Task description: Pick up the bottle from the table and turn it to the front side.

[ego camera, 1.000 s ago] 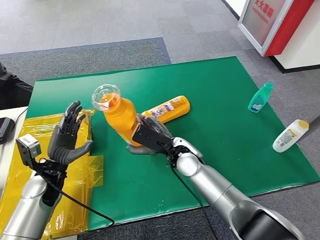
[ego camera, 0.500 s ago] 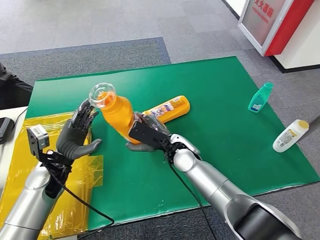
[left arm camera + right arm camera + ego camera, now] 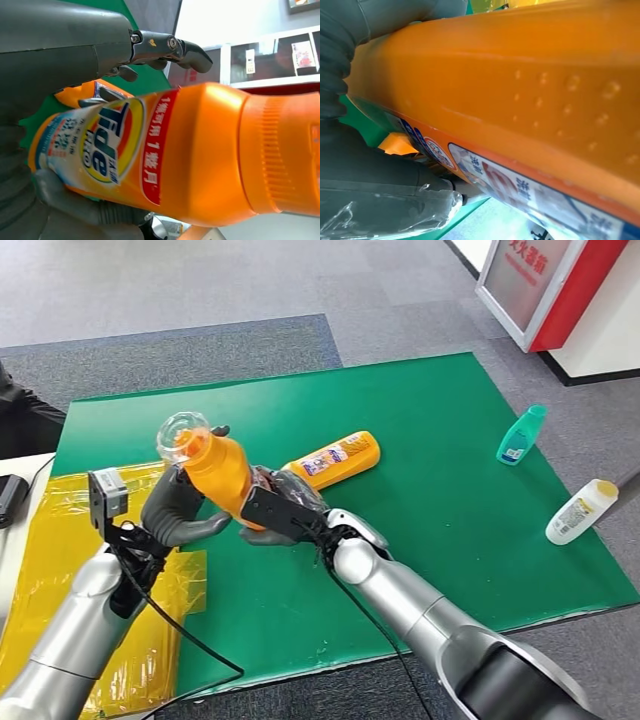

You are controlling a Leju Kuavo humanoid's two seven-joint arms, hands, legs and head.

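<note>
An orange Tide bottle (image 3: 215,465) with a clear cap (image 3: 180,436) hangs tilted above the green mat (image 3: 453,500), cap toward the far left. My right hand (image 3: 279,510) grips its lower body; the right wrist view has the bottle (image 3: 527,75) pressed close against that hand. My left hand (image 3: 177,508) cups the bottle's shoulder, fingers behind it and thumb below. In the left wrist view the label side of the bottle (image 3: 188,150) lies between the fingers (image 3: 166,47) and the thumb (image 3: 94,215), and the fingers stand a little off it.
A second orange bottle (image 3: 338,457) lies on the mat just behind my right hand. A teal bottle (image 3: 521,435) and a white bottle with a yellow cap (image 3: 581,510) stand at the mat's right edge. A yellow sheet (image 3: 45,540) covers the left side.
My left hand has moved right and forward from over the yellow sheet until it cups the bottle's upper part. The right hand has tilted the bottle further left.
</note>
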